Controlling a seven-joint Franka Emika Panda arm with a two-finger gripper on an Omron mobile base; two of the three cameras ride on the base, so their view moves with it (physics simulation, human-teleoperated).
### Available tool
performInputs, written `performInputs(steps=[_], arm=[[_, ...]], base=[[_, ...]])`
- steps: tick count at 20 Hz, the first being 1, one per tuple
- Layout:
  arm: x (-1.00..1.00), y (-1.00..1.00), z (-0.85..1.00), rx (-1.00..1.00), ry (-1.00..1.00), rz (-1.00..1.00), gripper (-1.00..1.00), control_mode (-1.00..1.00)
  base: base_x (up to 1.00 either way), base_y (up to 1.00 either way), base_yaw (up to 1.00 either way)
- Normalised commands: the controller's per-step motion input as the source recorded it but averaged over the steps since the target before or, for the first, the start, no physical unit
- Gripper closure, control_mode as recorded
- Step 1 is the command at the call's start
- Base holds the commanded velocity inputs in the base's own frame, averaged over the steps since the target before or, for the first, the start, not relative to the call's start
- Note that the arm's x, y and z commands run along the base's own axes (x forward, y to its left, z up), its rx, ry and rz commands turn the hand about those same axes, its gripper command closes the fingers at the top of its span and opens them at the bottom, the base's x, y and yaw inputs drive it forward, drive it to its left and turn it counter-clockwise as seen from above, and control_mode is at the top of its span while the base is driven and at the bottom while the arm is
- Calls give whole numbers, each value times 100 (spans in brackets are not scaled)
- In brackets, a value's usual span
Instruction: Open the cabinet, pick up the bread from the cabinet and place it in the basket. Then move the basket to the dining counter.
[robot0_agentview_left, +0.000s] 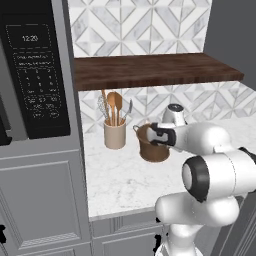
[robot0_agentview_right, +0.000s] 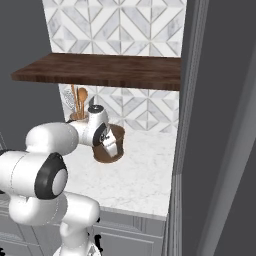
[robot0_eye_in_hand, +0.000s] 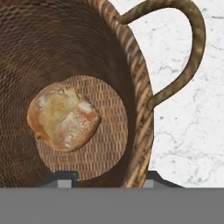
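The round brown basket (robot0_agentview_left: 154, 148) stands on the marble worktop (robot0_agentview_left: 120, 180) below the cabinet (robot0_agentview_left: 150, 70), a long dark wooden shelf. The golden-brown bread (robot0_eye_in_hand: 63, 116) lies on the basket's woven floor. My gripper (robot0_eye_in_hand: 109, 177) points down over the basket's rim (robot0_eye_in_hand: 138, 109), just beside a loop handle (robot0_eye_in_hand: 192, 52). One fingertip (robot0_eye_in_hand: 65, 177) is inside the basket and the other (robot0_eye_in_hand: 153, 177) is outside. The inner tip stands a little off the wall, so the jaws look open. In the right base view the gripper (robot0_agentview_right: 107, 142) sits at the basket's (robot0_agentview_right: 116, 147) near rim. The dining counter is out of view.
A beige crock of wooden utensils (robot0_agentview_left: 115, 134) stands just left of the basket against the patterned tiles. A black microwave (robot0_agentview_left: 35, 75) in a tall grey unit bounds the worktop on the left. A tall grey panel (robot0_agentview_right: 210, 125) bounds it on the right.
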Motion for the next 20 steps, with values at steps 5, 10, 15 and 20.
performInputs(steps=[5,10,15,20], arm=[[-13,0,-1,0,-1,0,100,-100],[-45,0,17,0,-36,0,100,-100],[-46,0,35,0,-38,-2,100,-100],[-31,0,44,0,-22,-9,100,-100]], base=[[0,0,0],[0,0,0],[0,0,0],[0,0,0]])
